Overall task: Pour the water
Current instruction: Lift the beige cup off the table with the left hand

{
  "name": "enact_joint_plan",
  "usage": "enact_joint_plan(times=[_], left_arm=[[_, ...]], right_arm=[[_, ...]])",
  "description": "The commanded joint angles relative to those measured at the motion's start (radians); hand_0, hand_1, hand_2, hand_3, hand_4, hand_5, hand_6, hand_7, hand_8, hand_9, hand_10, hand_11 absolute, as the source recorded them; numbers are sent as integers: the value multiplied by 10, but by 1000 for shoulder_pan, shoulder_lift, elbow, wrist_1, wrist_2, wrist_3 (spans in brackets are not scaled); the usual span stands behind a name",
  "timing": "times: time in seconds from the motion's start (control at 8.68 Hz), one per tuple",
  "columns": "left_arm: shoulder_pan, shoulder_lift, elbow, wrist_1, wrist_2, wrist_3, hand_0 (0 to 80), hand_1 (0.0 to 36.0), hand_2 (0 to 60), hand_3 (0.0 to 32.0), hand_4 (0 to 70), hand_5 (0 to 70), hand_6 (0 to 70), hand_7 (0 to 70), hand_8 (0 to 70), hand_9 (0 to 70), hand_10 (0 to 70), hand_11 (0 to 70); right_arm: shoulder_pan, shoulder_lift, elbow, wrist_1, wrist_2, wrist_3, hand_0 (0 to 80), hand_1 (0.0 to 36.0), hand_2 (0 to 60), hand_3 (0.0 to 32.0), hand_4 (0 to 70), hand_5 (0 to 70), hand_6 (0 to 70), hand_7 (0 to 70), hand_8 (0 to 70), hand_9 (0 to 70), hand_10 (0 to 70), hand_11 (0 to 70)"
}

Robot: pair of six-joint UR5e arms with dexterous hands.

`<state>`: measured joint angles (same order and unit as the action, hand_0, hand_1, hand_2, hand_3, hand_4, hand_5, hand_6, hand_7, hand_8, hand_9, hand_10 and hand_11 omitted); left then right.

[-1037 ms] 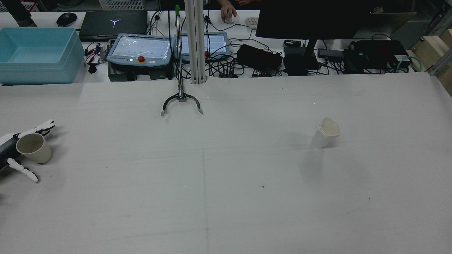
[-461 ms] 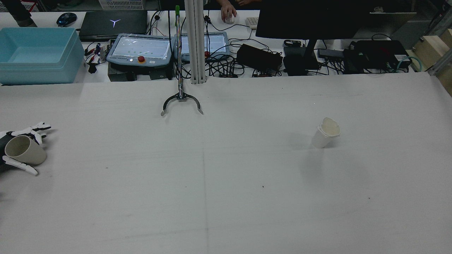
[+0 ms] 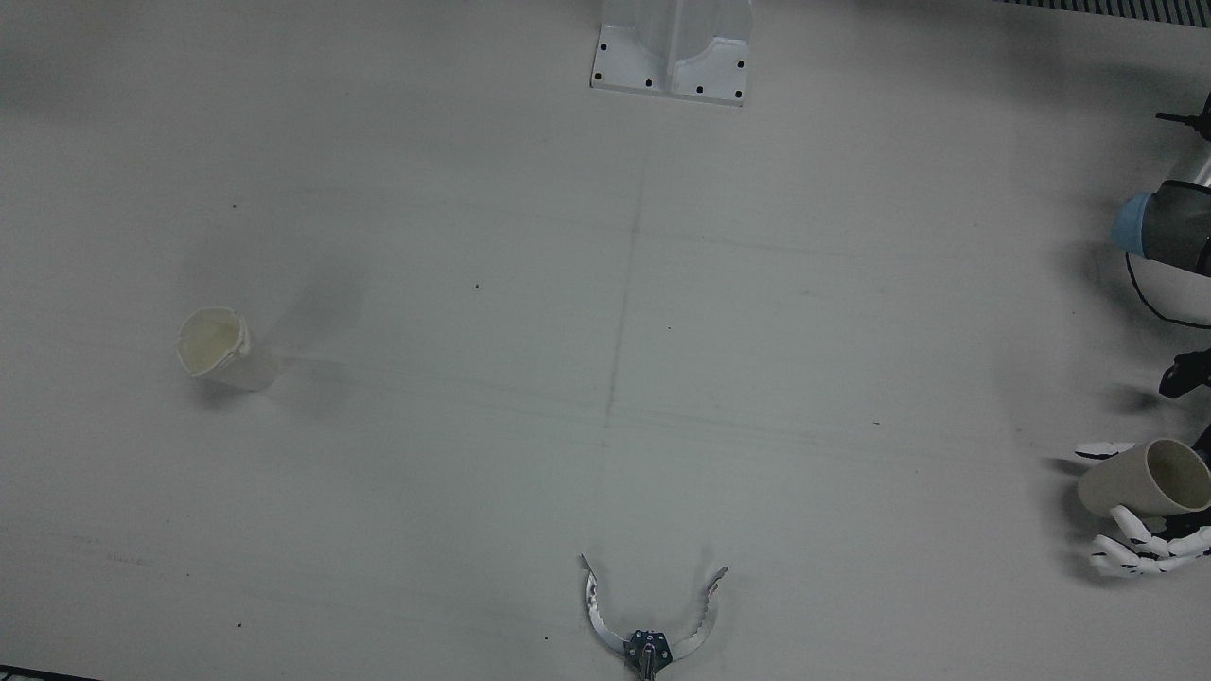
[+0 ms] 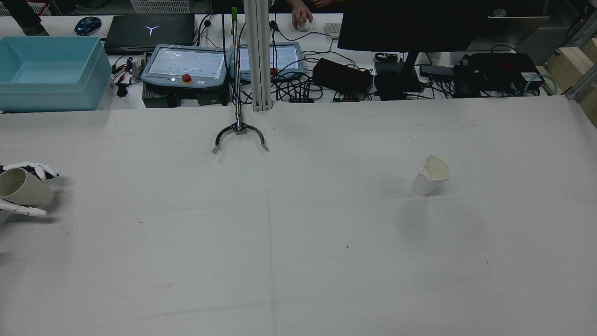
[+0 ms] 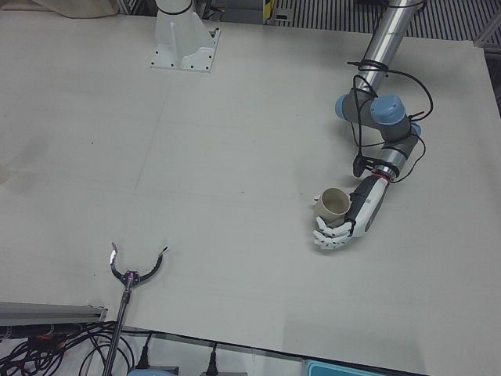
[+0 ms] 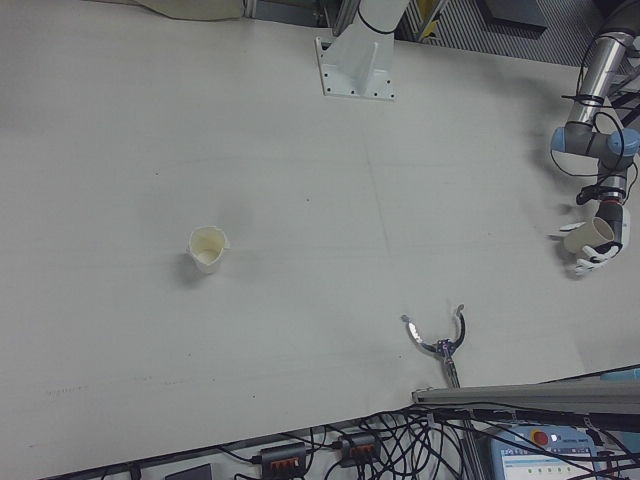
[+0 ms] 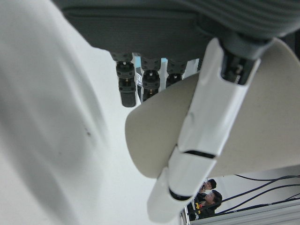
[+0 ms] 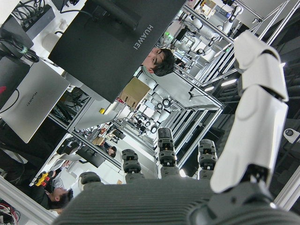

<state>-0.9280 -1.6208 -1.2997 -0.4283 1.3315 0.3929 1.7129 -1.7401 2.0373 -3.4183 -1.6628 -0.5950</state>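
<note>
My left hand [image 5: 350, 222] is shut on a beige cup [image 5: 334, 204] at the far left edge of the table in the rear view [image 4: 25, 190]. The cup is held roughly upright, low over the table, its mouth up; the front view [image 3: 1143, 477] also shows it. A white cup with a dented rim [image 4: 430, 175] stands upright on the right half of the table, also in the front view [image 3: 218, 348], far from the left hand. My right hand [image 8: 187, 164] shows only in its own view, fingers apart, empty, facing away from the table.
A metal grabber claw [image 4: 239, 136] lies on the table's far middle edge. A blue bin [image 4: 51, 70], teach pendants [image 4: 186, 65], cables and a monitor stand beyond the far edge. An arm pedestal [image 3: 674, 47] sits at the near-robot edge.
My left hand has moved left toward the table's edge with the beige cup, and the cup has stayed roughly upright. The white cup has not moved.
</note>
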Motion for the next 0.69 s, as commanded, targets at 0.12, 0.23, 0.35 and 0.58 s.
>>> enact_joint_plan(times=[0.12,0.23,0.35,0.58], left_arm=[[-46,151,-407,192,44,-39,800,360,600,0,700,700,308,398,248,261,124,208],[-38,153,-453,227,82,-48,800,360,600,0,700,700,308,403,244,256,119,201],[-34,151,-476,255,97,-49,800,360,600,0,700,700,300,405,226,232,109,186],[-31,142,-493,282,132,-72,800,360,600,0,700,700,303,415,213,212,100,173]], right_arm=[[5,1,1,2,0,1,506,189,202,208,38,85,192,147,97,90,0,0],[-12,-10,-75,20,1,17,506,190,203,212,39,85,192,149,95,88,0,0],[-30,-6,-112,21,3,24,500,183,194,212,25,85,184,134,99,87,0,0],[-138,19,-213,24,9,21,492,176,151,176,0,86,121,23,114,110,0,0]])
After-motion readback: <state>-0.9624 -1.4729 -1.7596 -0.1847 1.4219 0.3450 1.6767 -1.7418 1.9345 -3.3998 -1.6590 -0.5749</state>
